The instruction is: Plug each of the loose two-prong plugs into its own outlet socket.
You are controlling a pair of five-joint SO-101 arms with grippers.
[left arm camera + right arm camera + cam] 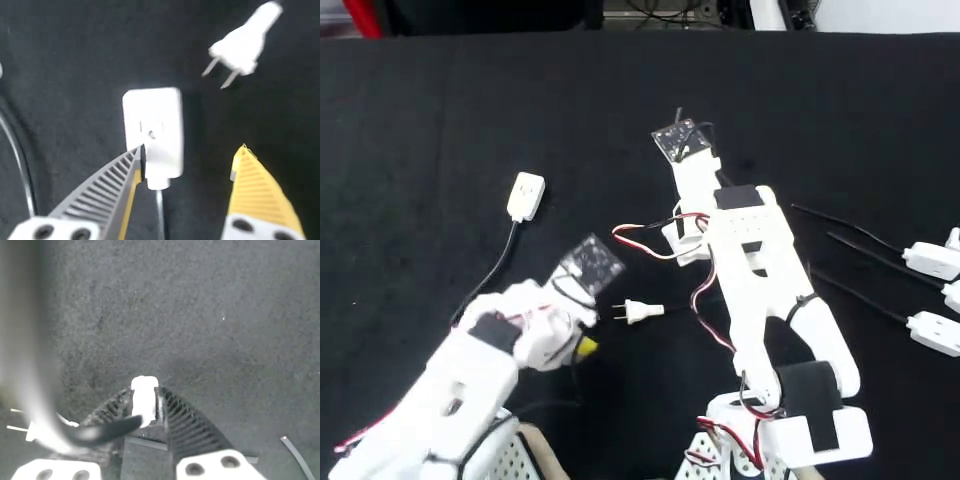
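Holding a plug in one gripper, straddling a socket with the other.
My left gripper [191,149] stands wide open, its grey finger [107,185] touching the edge of an outlet socket [155,125], the yellow finger [255,190] apart from it. My right gripper [145,390] is clamped tight on a white plug [144,402]. From above, a loose two-prong plug [638,312] lies at 3 o'clock of my left arm's tip, prongs toward 9 o'clock; another corded socket [526,196] sits at 11 o'clock.
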